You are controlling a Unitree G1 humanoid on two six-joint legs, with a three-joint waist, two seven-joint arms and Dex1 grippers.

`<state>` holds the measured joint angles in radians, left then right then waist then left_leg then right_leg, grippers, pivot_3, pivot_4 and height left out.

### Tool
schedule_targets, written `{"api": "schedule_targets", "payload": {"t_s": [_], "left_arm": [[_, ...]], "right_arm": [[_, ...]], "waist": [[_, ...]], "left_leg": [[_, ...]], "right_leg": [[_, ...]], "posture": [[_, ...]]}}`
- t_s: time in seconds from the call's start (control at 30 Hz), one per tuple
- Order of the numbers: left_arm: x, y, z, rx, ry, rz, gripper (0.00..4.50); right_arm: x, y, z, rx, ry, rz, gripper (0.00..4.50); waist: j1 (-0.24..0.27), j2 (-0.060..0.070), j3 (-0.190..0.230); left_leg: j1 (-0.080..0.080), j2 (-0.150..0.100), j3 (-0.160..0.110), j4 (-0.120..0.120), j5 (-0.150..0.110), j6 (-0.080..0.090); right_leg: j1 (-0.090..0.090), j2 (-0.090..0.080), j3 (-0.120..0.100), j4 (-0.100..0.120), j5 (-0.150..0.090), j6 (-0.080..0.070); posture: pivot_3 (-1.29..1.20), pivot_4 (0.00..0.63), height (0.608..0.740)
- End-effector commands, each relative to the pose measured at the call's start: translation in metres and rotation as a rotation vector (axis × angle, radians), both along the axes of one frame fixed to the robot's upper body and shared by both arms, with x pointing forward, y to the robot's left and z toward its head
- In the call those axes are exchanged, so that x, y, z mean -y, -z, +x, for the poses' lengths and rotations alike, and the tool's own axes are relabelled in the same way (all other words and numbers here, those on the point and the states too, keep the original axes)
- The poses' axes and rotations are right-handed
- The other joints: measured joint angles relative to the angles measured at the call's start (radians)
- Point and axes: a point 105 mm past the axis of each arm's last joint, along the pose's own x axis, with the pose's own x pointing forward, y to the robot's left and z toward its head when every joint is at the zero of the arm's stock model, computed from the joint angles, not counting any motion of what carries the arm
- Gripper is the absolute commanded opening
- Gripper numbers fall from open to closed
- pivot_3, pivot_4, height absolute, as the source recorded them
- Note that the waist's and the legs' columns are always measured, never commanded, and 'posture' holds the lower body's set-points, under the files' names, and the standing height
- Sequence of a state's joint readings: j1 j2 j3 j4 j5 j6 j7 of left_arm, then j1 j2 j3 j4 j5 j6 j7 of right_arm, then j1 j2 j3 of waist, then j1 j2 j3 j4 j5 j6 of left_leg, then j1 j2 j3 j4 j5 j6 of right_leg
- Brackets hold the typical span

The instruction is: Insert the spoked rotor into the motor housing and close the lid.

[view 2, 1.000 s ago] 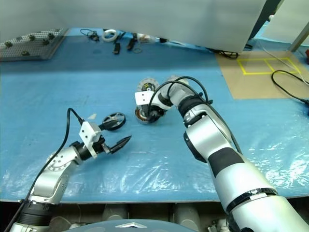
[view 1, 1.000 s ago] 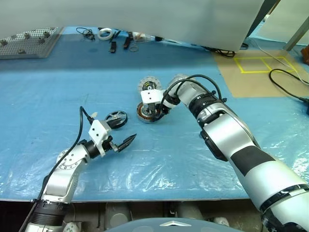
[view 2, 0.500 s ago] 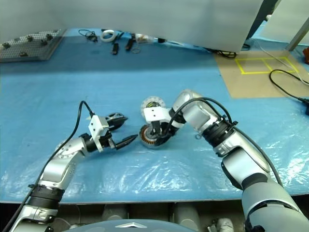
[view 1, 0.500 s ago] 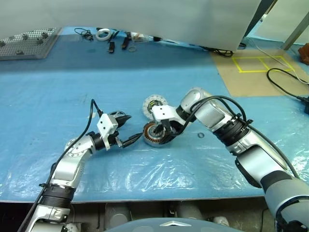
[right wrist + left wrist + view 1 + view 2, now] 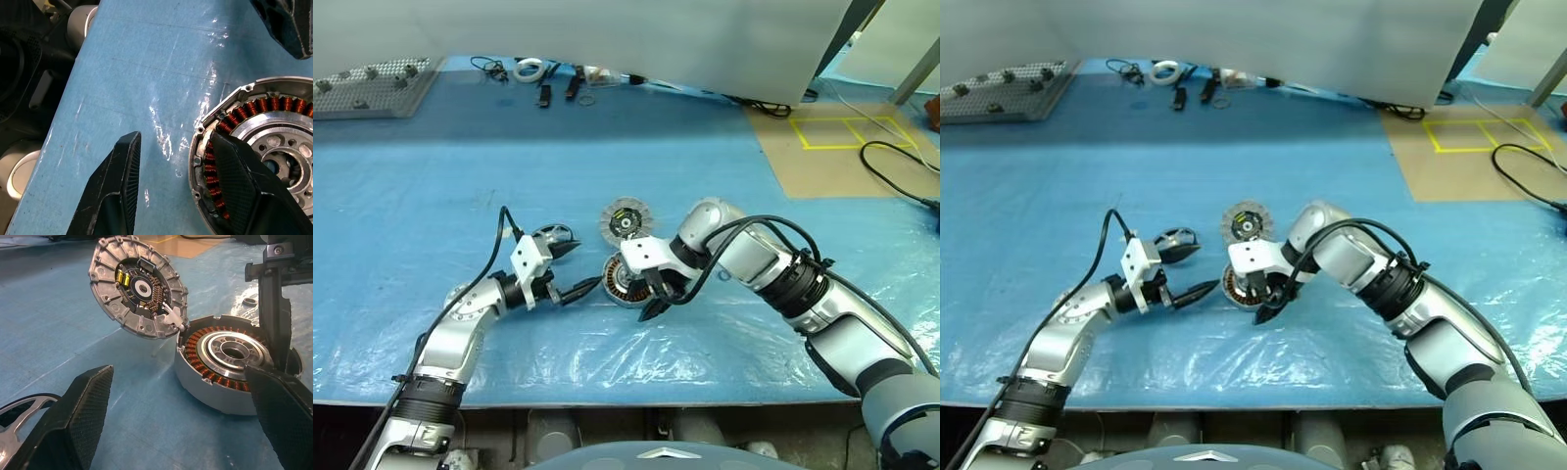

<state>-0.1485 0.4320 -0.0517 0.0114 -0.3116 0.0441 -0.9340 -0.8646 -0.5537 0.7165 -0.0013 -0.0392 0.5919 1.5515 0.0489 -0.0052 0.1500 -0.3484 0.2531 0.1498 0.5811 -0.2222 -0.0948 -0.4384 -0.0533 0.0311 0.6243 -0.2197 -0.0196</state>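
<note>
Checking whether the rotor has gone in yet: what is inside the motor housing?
Inside the motor housing sit a ring of copper windings and a bare silver hub with an open centre hole. No spoked rotor is in it. The right gripper's finger covers part of the right-hand rim.

We count one motor housing (image 5: 625, 281) with copper windings, at the centre of the tabletop (image 5: 431, 176). One lid (image 5: 625, 218) sits at its twelve o'clock, and one spoked rotor (image 5: 551, 238) at its ten o'clock. We see two end effectors: the left end effector (image 5: 570, 269) and the right end effector (image 5: 654, 302). One white ring (image 5: 526, 69) lies far off at eleven o'clock, and one perforated grey plate (image 5: 372, 86) at ten.
</note>
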Motion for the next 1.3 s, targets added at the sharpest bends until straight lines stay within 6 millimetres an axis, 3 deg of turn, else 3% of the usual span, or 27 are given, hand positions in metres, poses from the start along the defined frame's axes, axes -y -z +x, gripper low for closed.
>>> {"api": "schedule_targets", "payload": {"t_s": [0.03,0.3,0.5,0.6,0.77,0.87,1.0,1.13,1.3], "left_arm": [[0.002,-0.011,-0.002,0.043,0.017,-0.002,4.5],[0.004,-0.013,-0.001,0.048,0.021,-0.014,4.5],[0.004,-0.014,-0.001,0.047,0.031,-0.012,4.5],[0.004,-0.014,-0.002,0.047,0.036,-0.008,4.5],[0.003,-0.015,-0.007,0.045,0.063,0.009,4.5],[0.004,-0.02,-0.008,0.055,0.084,0.009,4.5],[0.011,-0.025,-0.01,0.056,0.132,0.005,4.5],[0.017,-0.025,-0.012,0.048,0.186,0.011,4.5],[0.03,-0.028,-0.007,0.051,0.229,-0.002,4.5]], "right_arm": [[0.001,-0.008,-0.005,-0.016,-0.063,0.007,2.3],[-0.012,-0.041,-0.005,-0.019,-0.061,0.122,2.3],[-0.016,-0.062,0.003,-0.036,0.078,0.23,2.3],[-0.001,-0.068,0.01,0.006,0.176,0.274,2.3],[0.041,-0.089,0.021,0.134,0.4,0.411,2.3],[0.08,-0.082,0.02,0.203,0.592,0.49,2.3],[0.113,-0.066,0.009,0.271,0.824,0.594,2.3],[0.123,-0.047,-0.003,0.345,0.984,0.661,2.3],[0.125,-0.033,0.002,0.405,1.145,0.724,2.3]], "waist": [[-0.001,0.0,0.0],[-0.003,0.0,0.0],[-0.001,0.0,0.0],[0.006,0.0,0.0],[0.026,0.0,0.0],[0.034,-0.001,0.0],[0.041,0.0,0.0],[0.034,0.0,0.0],[0.021,0.0,0.0]], "left_leg": [[0.0,0.0,0.0,0.0,0.0,-0.001],[0.0,0.0,0.0,0.0,0.001,0.002],[0.0,0.0,0.0,0.0,0.001,0.002],[-0.001,0.0,0.0,0.0,0.001,0.002],[-0.001,-0.001,0.0,0.0,0.001,0.002],[0.0,-0.001,0.0,-0.001,0.0,0.0],[0.0,-0.002,0.0,-0.001,-0.001,-0.002],[0.0,-0.003,0.0,-0.003,-0.001,-0.002],[0.0,-0.007,0.0,-0.003,-0.001,-0.002]], "right_leg": [[0.0,0.0,0.0,0.0,-0.001,-0.001],[0.0,0.0,0.0,0.0,0.0,0.001],[0.0,0.0,0.0,0.0,0.0,0.0],[0.0,0.0,0.0,0.0,0.001,0.001],[0.0,0.0,0.001,-0.001,0.001,0.002],[0.001,0.0,0.001,-0.002,0.001,0.002],[0.001,0.0,0.002,-0.002,0.001,0.002],[0.001,0.0,0.004,-0.002,0.0,0.001],[0.001,-0.001,0.006,-0.002,-0.001,0.003]], "posture": [[0.0,0.15,0.74],[0.0,0.15,0.74],[0.0,0.15,0.74],[0.0,0.15,0.74],[0.0,0.15,0.74],[0.0,0.15,0.74],[0.0,0.15,0.74],[0.0,0.15,0.74],[0.0,0.15,0.74]]}}
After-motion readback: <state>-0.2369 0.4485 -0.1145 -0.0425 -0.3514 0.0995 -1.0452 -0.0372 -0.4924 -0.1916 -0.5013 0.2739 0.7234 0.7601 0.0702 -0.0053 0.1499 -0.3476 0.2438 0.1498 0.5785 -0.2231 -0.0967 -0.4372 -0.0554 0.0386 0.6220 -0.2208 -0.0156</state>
